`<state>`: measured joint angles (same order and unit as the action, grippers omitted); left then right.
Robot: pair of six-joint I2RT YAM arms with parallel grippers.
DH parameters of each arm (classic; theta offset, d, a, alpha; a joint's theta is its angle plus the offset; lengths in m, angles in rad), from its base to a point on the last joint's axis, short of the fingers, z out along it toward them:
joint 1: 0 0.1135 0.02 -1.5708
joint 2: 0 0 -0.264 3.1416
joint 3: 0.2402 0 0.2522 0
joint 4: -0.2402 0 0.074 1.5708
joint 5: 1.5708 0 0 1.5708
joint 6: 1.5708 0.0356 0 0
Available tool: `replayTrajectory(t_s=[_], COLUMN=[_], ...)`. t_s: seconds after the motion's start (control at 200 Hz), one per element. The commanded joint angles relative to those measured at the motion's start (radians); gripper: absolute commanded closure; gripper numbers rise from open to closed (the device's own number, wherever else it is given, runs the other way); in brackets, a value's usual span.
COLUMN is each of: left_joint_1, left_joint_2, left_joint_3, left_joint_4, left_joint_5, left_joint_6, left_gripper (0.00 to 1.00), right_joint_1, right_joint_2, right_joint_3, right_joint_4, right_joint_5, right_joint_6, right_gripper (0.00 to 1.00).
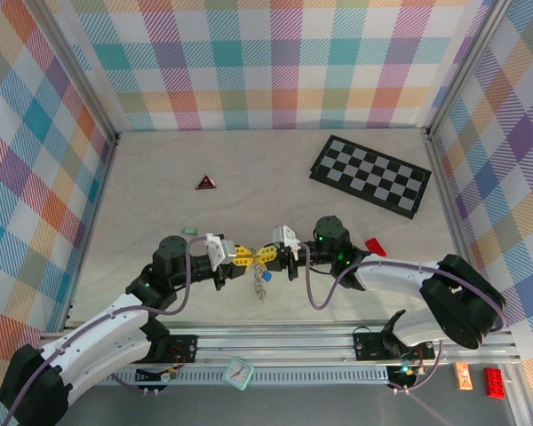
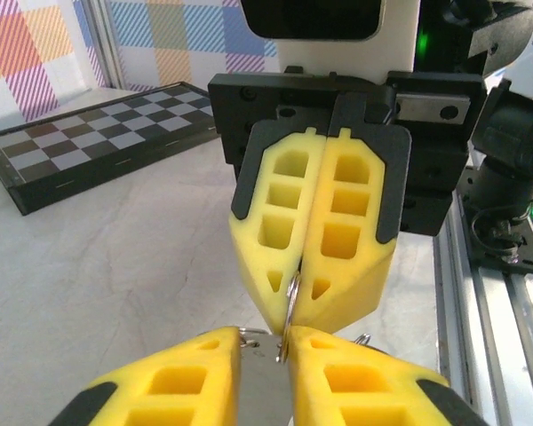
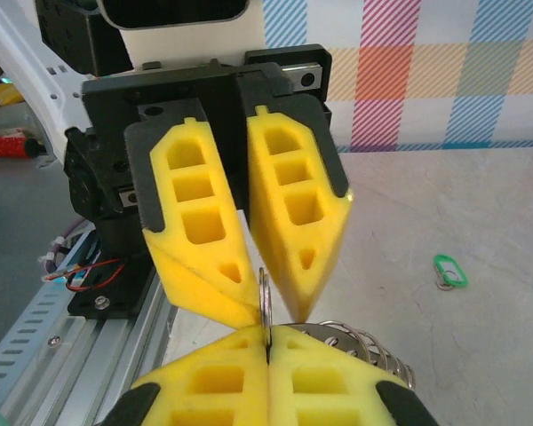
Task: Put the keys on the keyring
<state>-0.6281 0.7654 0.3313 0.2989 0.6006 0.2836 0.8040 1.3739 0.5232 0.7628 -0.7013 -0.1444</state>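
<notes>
Above the near table [image 1: 160,213], the right gripper [image 1: 258,257] clamps the keyring [image 3: 265,297], keys [image 1: 259,284] dangling; whether the left gripper [image 1: 248,259], jaws narrowed, grips it is unclear.

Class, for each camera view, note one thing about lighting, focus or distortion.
Top external: even, soft light, faint shadows; the wide lens splays the walls, and the keyring is small but visible. Left wrist: no glare on the matte right gripper; the board is fairly sharp. Right wrist: the left gripper is crisp; the green tag looks slightly soft.
</notes>
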Motion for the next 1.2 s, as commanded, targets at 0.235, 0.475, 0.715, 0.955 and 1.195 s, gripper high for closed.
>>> replayTrajectory(t_s=[0.235, 0.475, 0.715, 0.955, 1.195], left_joint_1=[-0.016, -0.055, -0.111, -0.140, -0.150], left_joint_2=[0.044, -0.016, 0.058, 0.142, 0.162], left_joint_3=[0.021, 0.142, 0.330, 0.474, 0.524], left_joint_4=[0.084, -0.232, -0.551, -0.767, -0.813], left_joint_5=[0.021, -0.120, -0.197, -0.207, -0.192], left_joint_6=[0.007, 0.168, 0.344, 0.491, 0.559], left_gripper=[1.00, 1.00, 1.00, 1.00, 1.00], right_joint_1=[-0.005, -0.005, 0.001, 0.011, 0.044], right_joint_2=[0.005, -0.131, -0.222, -0.217, -0.163], right_joint_3=[0.044, 0.120, 0.195, 0.197, 0.184], right_joint_4=[-0.013, -0.525, -0.780, -0.685, -0.584], right_joint_5=[-0.061, 0.180, 0.238, 0.137, 0.073], right_joint_6=[-0.011, -0.247, -0.365, -0.327, -0.286], right_gripper=[1.00, 0.66, 0.66, 0.69, 0.70])
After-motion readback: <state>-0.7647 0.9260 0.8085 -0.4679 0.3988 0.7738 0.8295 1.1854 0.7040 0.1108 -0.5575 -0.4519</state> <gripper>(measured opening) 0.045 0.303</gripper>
